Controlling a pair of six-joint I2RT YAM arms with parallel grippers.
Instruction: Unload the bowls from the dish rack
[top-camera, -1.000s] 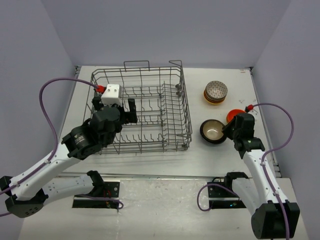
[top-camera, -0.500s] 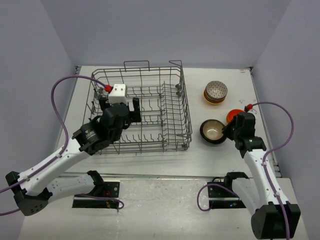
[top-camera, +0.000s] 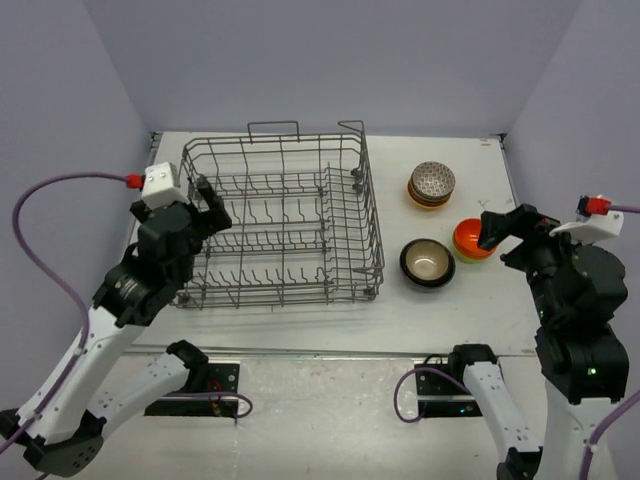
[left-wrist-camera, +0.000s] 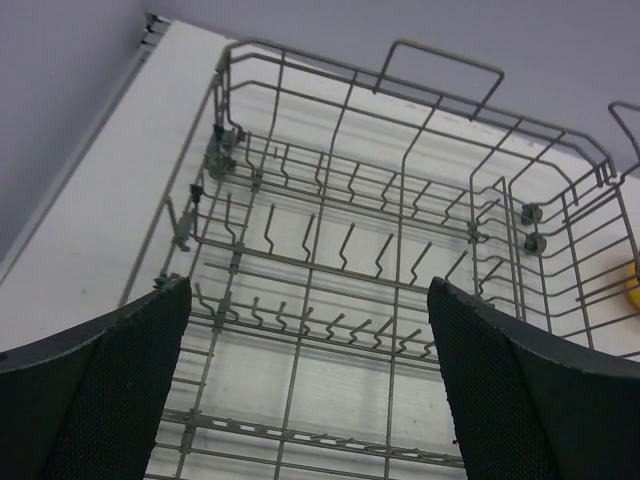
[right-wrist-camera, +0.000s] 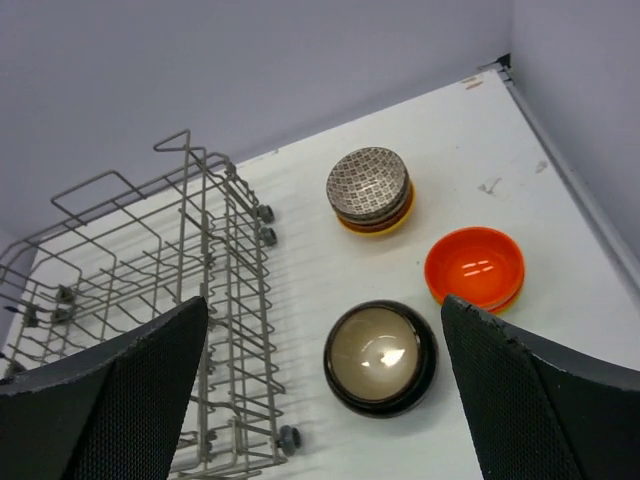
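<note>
The dish rack (top-camera: 280, 222) stands on the left half of the white table (top-camera: 300, 310), its handle loop at the far side. The bowls seen here are all on the table to the right of the rack, apart from it. A stack topped by a patterned bowl (top-camera: 431, 182) standing upright sits farthest back. A black bowl (top-camera: 427, 263) with a cream inside stands upright nearest the rack. An orange bowl (top-camera: 468, 238) stands upright just beside the black one, on its right. The left gripper (top-camera: 205, 203) hangs over the rack's left end with its jaws spread wide and nothing between them; its wrist view looks down along the rows of tines. The right gripper (top-camera: 510, 232) is raised at the right edge of the orange bowl, its jaws also spread wide and holding nothing, with all 3 bowl groups showing below in its wrist view.
</note>
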